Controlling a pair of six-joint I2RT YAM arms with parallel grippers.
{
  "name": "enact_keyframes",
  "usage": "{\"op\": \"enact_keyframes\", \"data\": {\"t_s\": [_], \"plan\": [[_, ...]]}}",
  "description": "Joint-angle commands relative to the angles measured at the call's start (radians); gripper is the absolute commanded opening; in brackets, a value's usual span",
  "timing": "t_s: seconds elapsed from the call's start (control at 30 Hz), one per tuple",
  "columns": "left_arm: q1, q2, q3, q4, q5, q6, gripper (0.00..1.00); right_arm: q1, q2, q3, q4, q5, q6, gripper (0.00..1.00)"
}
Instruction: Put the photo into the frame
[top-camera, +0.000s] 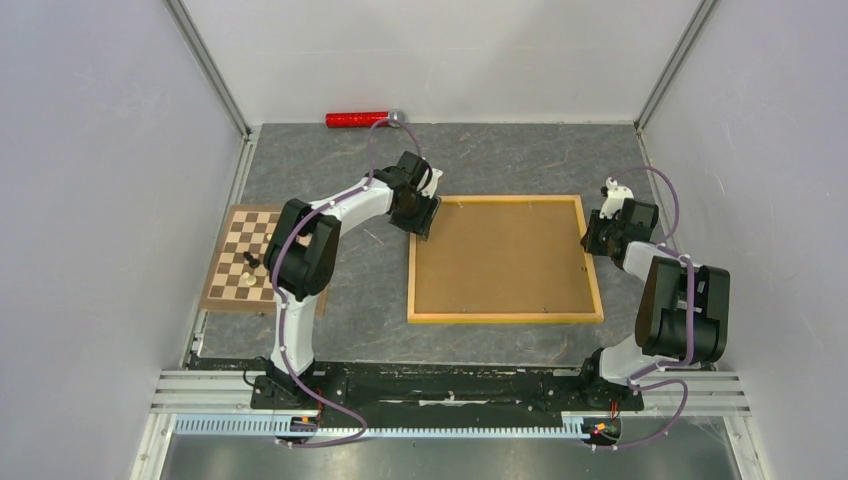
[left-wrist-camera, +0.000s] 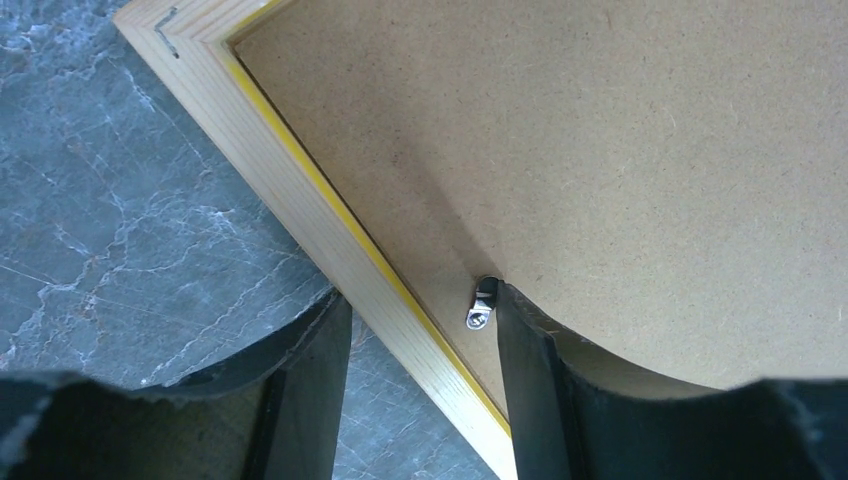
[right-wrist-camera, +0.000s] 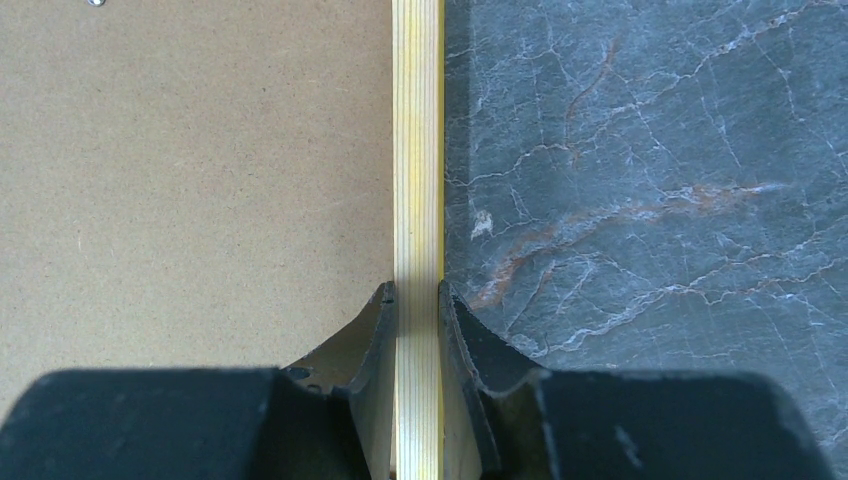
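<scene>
Right claw (right-wrist-camera: 415, 295) — apparently snug — on frame (right-wrist-camera: 418, 150)

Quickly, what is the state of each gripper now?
Left gripper: open, astride the frame rail, gripping nothing.
Right gripper: closed on the frame rail.

Table (top-camera: 380, 290): frame (top-camera: 505, 318) lies flat, a little right of centre. The backing board (top-camera: 500, 255) sits inside its rails. A clip (left-wrist-camera: 482, 305) is on the board just inside the left rail, near the far-left corner. The left gripper (top-camera: 424, 220) is at that corner, one finger on each side of the left rail (inner finger beside the clip). The right gripper (top-camera: 593, 240) is astride the right rail, on its far half. The chessboard (top-camera: 240, 240) is at the left edge, well apart from the frame, with chess pieces (top-camera: 252, 262) on it. A tube (top-camera: 357, 119) lies along the far edge, behind the left gripper.
</scene>
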Motion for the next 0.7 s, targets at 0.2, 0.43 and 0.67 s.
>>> {"op": "enact_keyframes", "data": {"t_s": [0.2,0.43,0.67], "plan": [[0.0,-0.014,-0.039,0.102,-0.045,-0.045,0.5,0.0,0.005,0.014,0.043,-0.025,-0.01,0.0],[0.005,-0.027,-0.055,0.115,-0.047,-0.061,0.41,0.0,0.007,0.013,0.043,-0.029,-0.01,0.0],[0.015,-0.034,-0.069,0.125,-0.04,-0.076,0.34,-0.001,0.011,0.013,0.042,-0.032,-0.01,0.0]]}}
